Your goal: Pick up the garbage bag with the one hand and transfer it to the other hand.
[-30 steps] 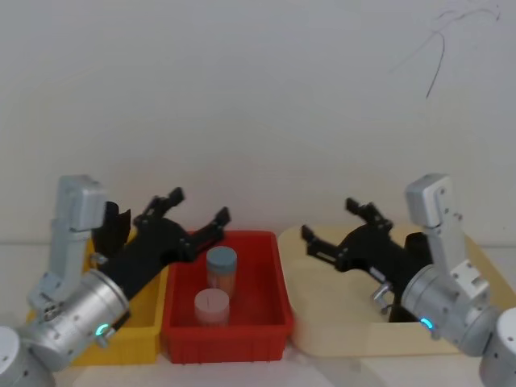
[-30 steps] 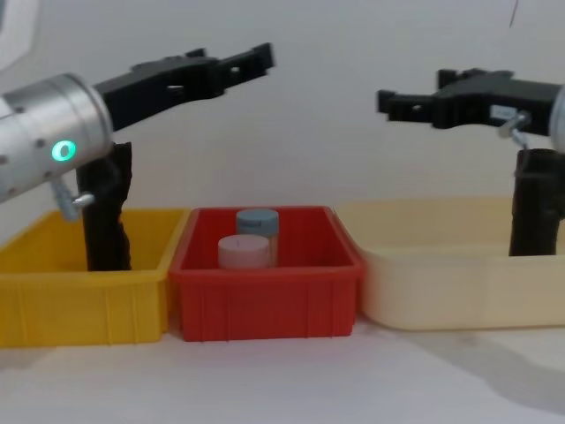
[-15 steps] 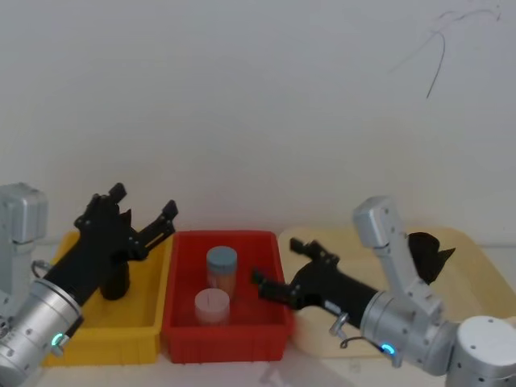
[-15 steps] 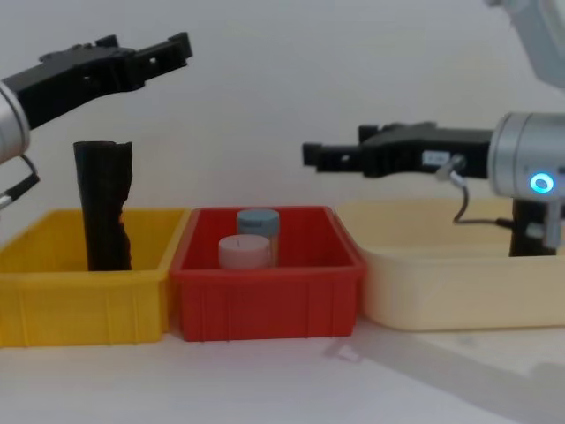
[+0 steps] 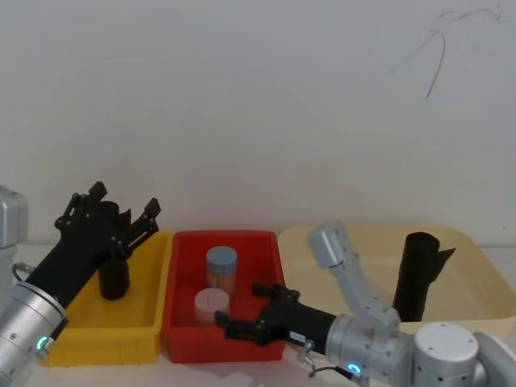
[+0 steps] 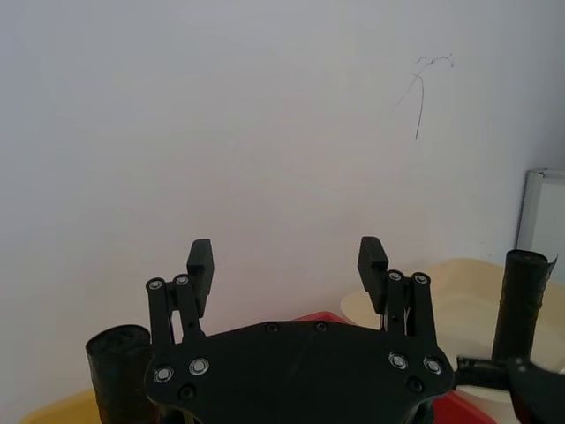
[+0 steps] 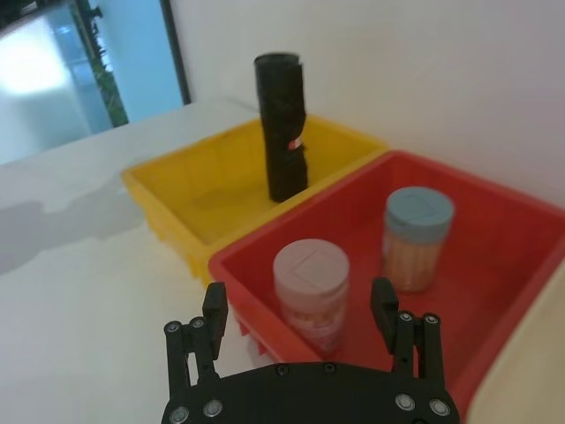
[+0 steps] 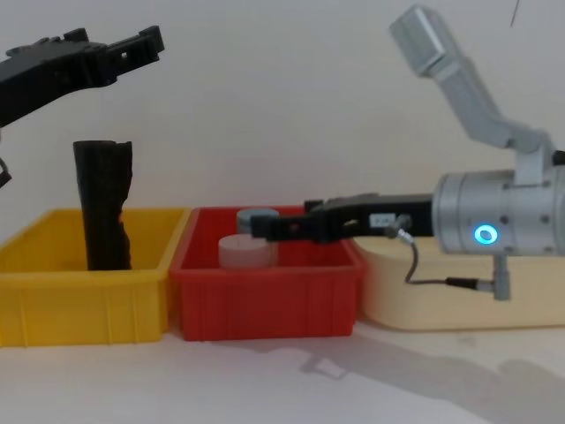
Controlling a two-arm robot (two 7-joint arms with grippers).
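Observation:
The garbage bag (image 5: 114,279), a flat-topped black roll, stands upright in the yellow bin (image 5: 105,316); it also appears in the chest view (image 8: 104,216) and both wrist views (image 7: 282,124) (image 6: 119,371). My left gripper (image 5: 125,201), the unlabelled one, hangs open well above the roll's top (image 8: 132,49) (image 6: 286,261) and touches nothing. My right gripper (image 5: 242,308), with a small white label, is open and empty. It sits low at the red bin's front (image 8: 260,227) (image 7: 298,305), pointing toward the yellow bin.
The red bin (image 5: 266,266) holds a blue-lidded jar (image 5: 222,266) and a pink-lidded jar (image 5: 212,305). A second black roll with a notched top (image 5: 419,274) stands in the cream bin (image 5: 476,274) on the right. A white wall runs close behind the bins.
My right arm has swung left and down from over the cream bin to the red bin's front. My left gripper has drawn back leftward, uncovering the roll in the yellow bin.

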